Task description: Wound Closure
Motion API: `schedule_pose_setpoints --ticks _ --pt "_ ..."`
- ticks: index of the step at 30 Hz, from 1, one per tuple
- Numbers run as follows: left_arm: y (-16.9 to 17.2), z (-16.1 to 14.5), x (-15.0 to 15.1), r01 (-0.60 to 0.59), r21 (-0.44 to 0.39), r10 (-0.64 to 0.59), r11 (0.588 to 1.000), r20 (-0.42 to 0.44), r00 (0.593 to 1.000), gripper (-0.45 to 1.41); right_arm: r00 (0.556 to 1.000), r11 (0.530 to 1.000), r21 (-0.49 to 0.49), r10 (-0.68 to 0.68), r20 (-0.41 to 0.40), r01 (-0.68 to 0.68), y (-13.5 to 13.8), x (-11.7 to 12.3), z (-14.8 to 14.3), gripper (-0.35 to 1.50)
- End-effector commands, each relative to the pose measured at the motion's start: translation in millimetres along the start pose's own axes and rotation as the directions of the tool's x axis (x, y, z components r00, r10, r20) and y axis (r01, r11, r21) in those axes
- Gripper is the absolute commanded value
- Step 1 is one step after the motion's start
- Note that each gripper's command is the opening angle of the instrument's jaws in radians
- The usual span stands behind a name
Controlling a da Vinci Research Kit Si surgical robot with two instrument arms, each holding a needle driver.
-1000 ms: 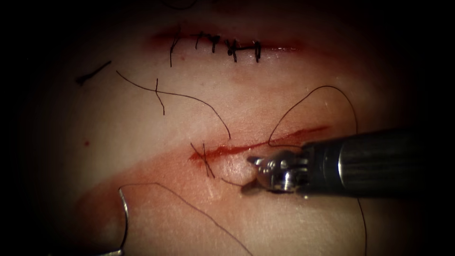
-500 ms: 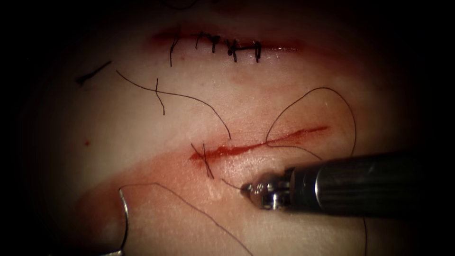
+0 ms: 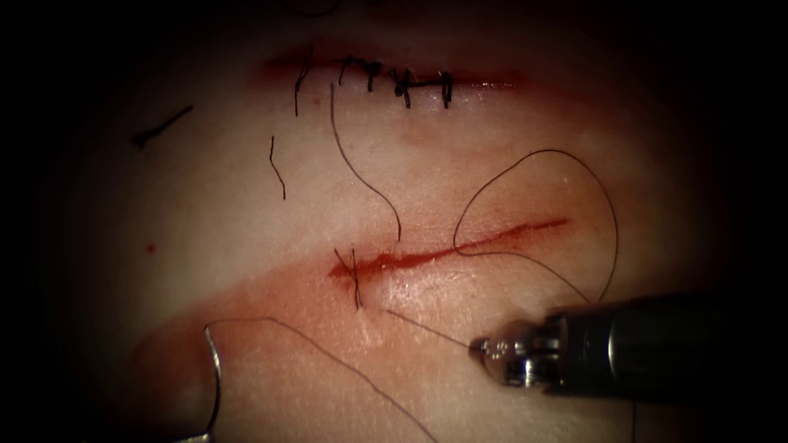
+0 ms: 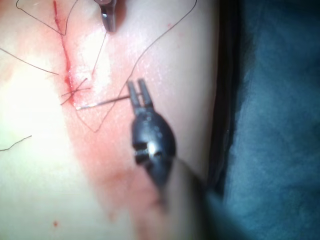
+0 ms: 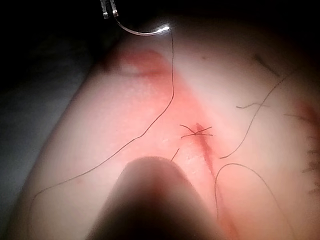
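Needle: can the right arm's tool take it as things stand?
Probably not yet: the right tool is shut on thread, and the left tool grips the needle; bare tissue lies between.

Readable text: none in any view
Labels or brands: none legible on the tool shafts (image 3: 657,344); none on the tissue (image 3: 246,213)
Numbers or signs: none

The curved needle (image 3: 216,385) lies out of the tissue (image 3: 271,238), thread (image 3: 427,326) trailing.
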Motion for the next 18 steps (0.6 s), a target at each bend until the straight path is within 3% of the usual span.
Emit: schedule_pose_setpoints --ticks 1,7,18 --pt "0.5 0.8 -0.7 0.004 -0.002 -0.004 1.000 -0.001 1.000 -0.45 1.000 1.000 0.003 0.002 0.003 -0.002 -1.1 -0.7 0.2 -0.35" --pt "0.4 0.8 -0.7 0.004 -0.003 -0.004 1.000 -0.002 1.000 -0.45 1.000 1.000 -0.003 0.010 0.012 -0.010 -1.7 -2.0 -0.7 -0.35" --pt "0.4 0.8 -0.7 0.004 -0.002 -0.004 1.000 -0.002 1.000 -0.45 1.000 1.000 0.022 0.004 0.020 -0.004 -2.6 -1.4 -0.9 -0.35"
